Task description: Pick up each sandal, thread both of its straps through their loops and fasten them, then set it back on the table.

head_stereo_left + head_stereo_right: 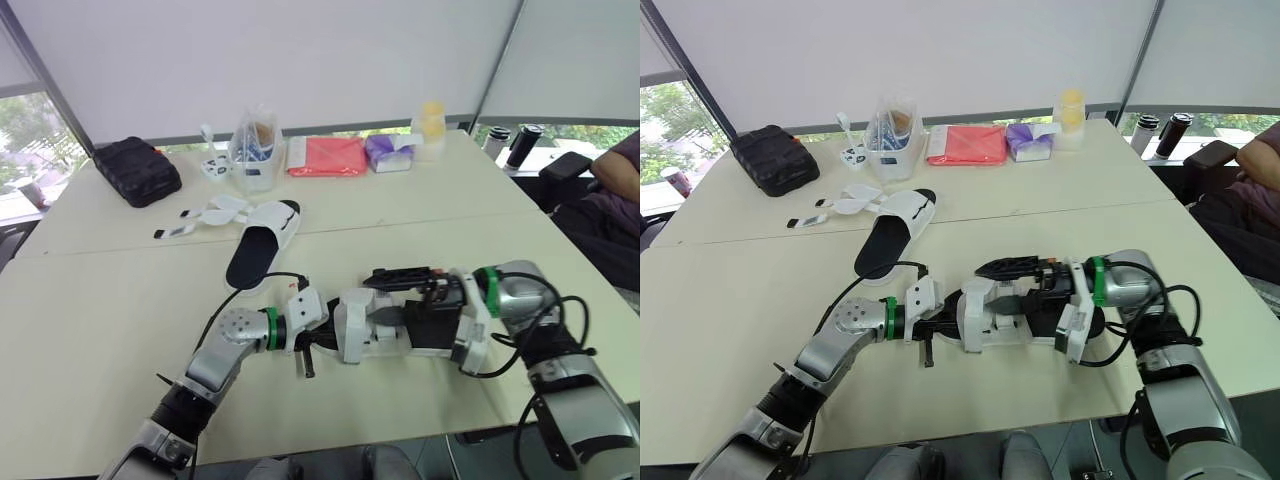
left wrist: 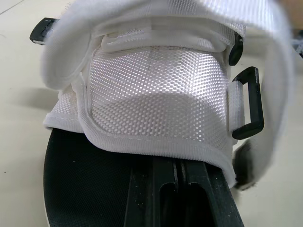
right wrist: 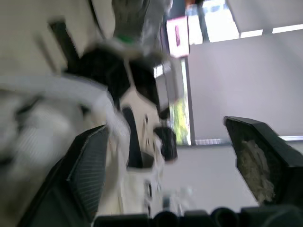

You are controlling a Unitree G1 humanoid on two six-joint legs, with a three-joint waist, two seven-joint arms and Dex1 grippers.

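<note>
A white sandal with a black footbed is held low over the table's near side, between my two arms. My left gripper reaches into it from the left. Its fingers lie together on the footbed under the white woven upper, and a black loop shows at the side. My right gripper comes at the sandal from the right, open, with its fingers spread wide. The second sandal lies further back on the left with its straps spread open.
Along the table's far side stand a black pouch, a clear container, a red cloth, a purple pack and a yellow stack. A person sits at the right edge. The table's front edge is close below my arms.
</note>
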